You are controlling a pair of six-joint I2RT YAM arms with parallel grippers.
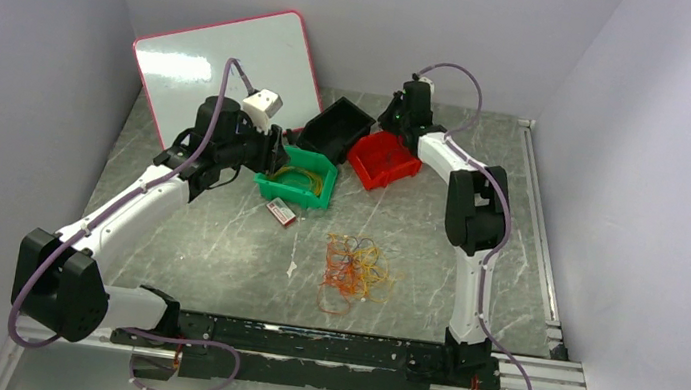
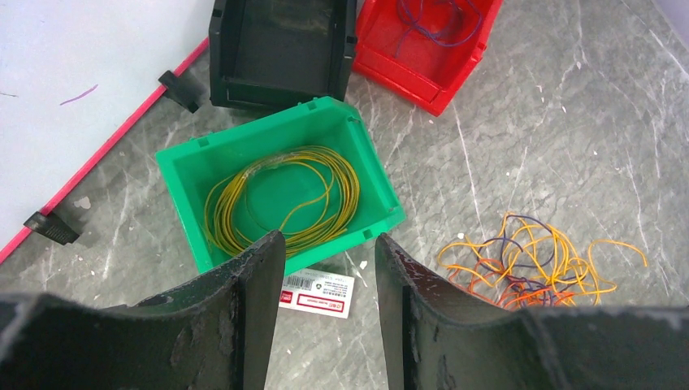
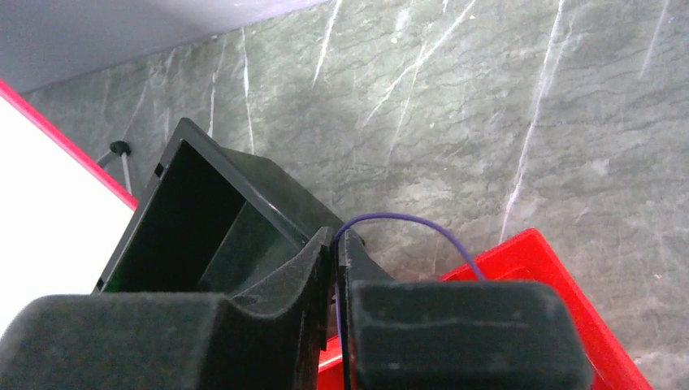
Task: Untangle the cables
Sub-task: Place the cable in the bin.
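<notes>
Right jaws pinch a thin purple cable (image 3: 398, 215); left jaws gape half-open, empty.

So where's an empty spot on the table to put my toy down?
Biggest bare patch: table between the left arm and the cable tangle, in front of the green bin. Another lies between the tangle and the right arm. Crowded at the back: the green bin, black bin and red bin sit bunched beside the whiteboard, with a card nearby.
</notes>
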